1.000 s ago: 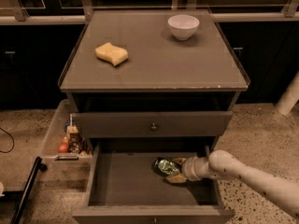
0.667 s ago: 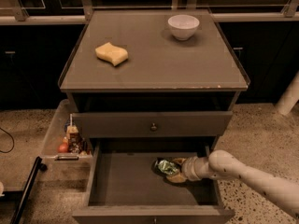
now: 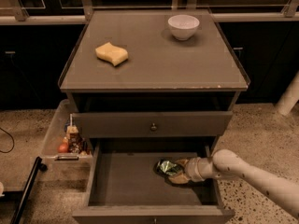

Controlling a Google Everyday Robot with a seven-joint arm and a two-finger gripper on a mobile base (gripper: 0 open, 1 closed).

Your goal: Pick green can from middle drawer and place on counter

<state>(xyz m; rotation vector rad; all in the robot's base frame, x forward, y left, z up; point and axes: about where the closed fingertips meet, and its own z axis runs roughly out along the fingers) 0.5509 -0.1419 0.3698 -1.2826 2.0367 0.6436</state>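
The green can [image 3: 166,167] lies on its side, dented, on the floor of the open middle drawer [image 3: 122,181], right of centre. My gripper [image 3: 176,171] reaches into the drawer from the right on a pale arm. Its tan fingers [image 3: 181,178] close around the can's right end, and the can rests low on the drawer floor. The counter [image 3: 154,64] is the cabinet's flat top above.
A yellow sponge [image 3: 112,53] and a white bowl [image 3: 183,26] sit on the counter. A shut drawer front with a small knob [image 3: 153,126] is above the open drawer. A bin of small items [image 3: 70,141] stands left of the cabinet. A white post [image 3: 289,97] stands at the right.
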